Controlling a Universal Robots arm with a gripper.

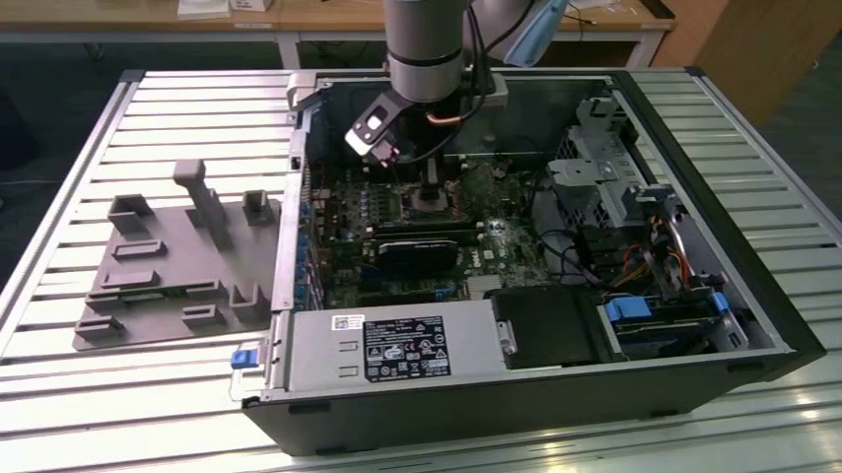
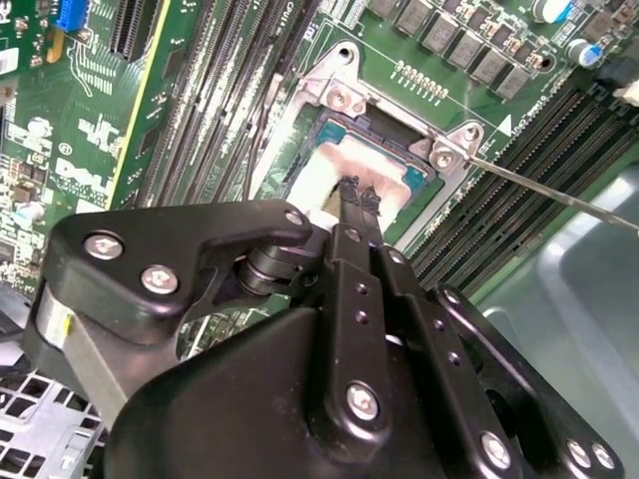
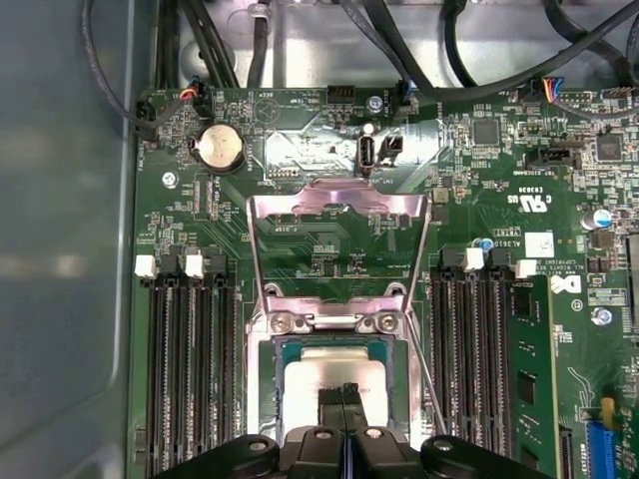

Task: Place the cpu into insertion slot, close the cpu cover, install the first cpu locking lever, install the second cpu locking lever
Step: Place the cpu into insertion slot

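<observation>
One hand (image 3: 342,391) seemingly touches cpu (image 3: 308,379); cpu cover (image 3: 339,205) raised.

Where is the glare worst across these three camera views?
Second wrist view: the silver-grey square cpu is washed out white beneath the black hand. First wrist view: the raised silver cpu cover gleams. Exterior view: bright streaks on the ribbed metal table.

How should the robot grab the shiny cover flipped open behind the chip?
I'd take the cpu cover by its free crossbar, the end farthest from the hinge by the cpu. It's a thin frame tilted open, so pinch that bar across its flat faces, coming from above.
</observation>
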